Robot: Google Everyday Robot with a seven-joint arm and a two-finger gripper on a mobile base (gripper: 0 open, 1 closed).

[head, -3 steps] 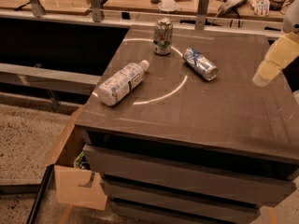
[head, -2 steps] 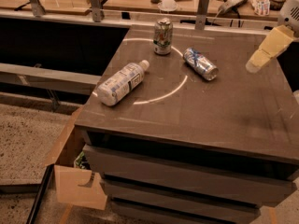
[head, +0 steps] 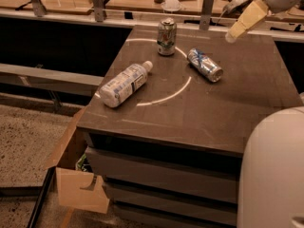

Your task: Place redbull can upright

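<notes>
The redbull can (head: 204,64), slim, silver and blue, lies on its side on the dark table top (head: 199,113), right of the middle near the back. My gripper (head: 232,34) hangs at the upper right, above the table's back right part, up and to the right of the can and apart from it. Its cream-coloured fingers (head: 246,20) point down to the left. Nothing is in it.
A green-and-white can (head: 166,36) stands upright at the back of the table. A white plastic bottle (head: 124,83) lies on its side at the left. A cardboard box (head: 76,175) sits on the floor at the left. A white robot part (head: 273,170) fills the lower right.
My gripper has moved up and to the left, from over the table's right edge toward the back. The cans and the bottle have not moved.
</notes>
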